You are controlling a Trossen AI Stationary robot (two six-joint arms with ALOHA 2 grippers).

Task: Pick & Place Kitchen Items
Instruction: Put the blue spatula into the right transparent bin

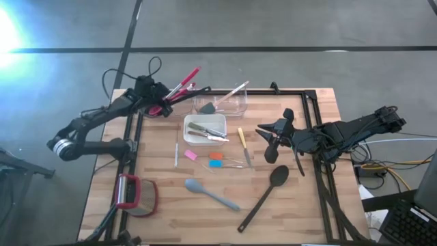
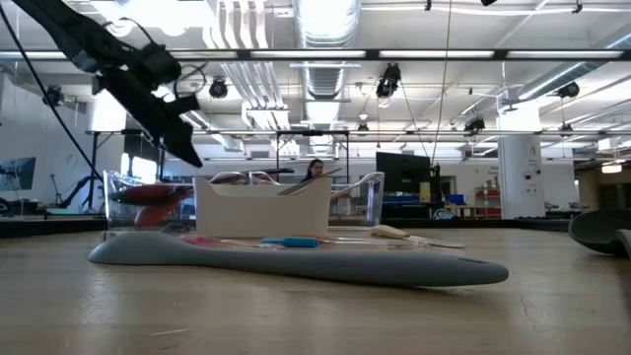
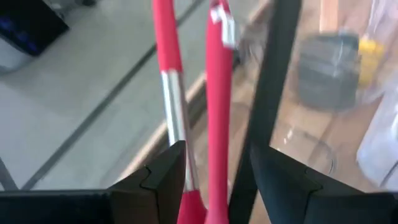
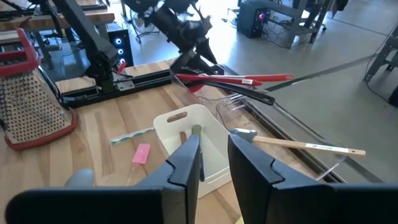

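Left gripper [image 1: 161, 96], far-left worktop [image 1: 171, 219] corner: fingers parted around red utensils [image 1: 183, 83] leaning in the clear tub [image 1: 220, 102]. Right gripper [image 1: 268, 140] hovers empty, fingers narrowly apart, near the black spoon [image 1: 266, 193]. The tub supports the red handles.

Probably a lab: ceiling ducts [image 2: 325, 39], monitors [image 2: 402, 170]

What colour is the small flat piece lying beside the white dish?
Pink; the right wrist view shows it best.

Utensil-strewn wooden table [image 1: 300, 205]
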